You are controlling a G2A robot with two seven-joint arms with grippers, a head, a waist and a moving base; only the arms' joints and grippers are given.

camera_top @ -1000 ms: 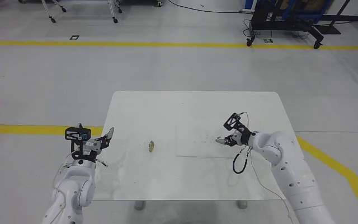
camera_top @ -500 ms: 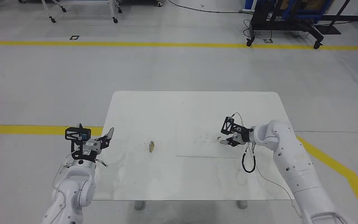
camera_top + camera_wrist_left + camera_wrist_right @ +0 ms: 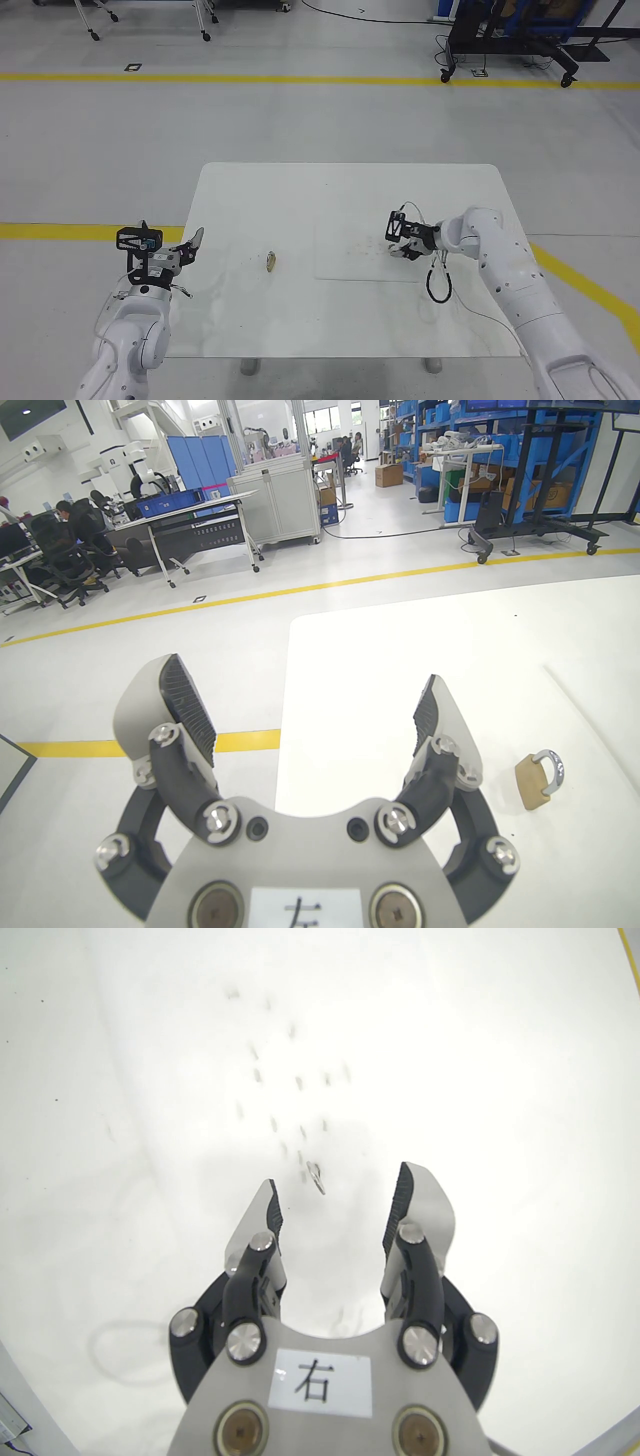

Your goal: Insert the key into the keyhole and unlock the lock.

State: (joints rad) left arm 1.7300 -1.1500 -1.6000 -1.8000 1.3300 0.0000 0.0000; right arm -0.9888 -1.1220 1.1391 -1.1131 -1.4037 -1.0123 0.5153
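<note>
Scene is being lit brightly from overhead. The counter [image 3: 450,1028] is being washed out by glare; its edges are being bowed in left wrist view.

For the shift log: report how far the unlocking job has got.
Nothing is done yet. The padlock lies on the table with no key in it, near the open left gripper. In hand: the open right gripper hovers at the key. Left: grasp, insert, turn.

Left arm [image 3: 135,330] sits at 8 o'clock in the top view, elbow tucked, left gripper [image 3: 305,690] level with jaws spread wide. Right arm [image 3: 500,275] stretches in from 4 o'clock, right gripper [image 3: 337,1178] pitched downward, jaws likewise apart.
</note>
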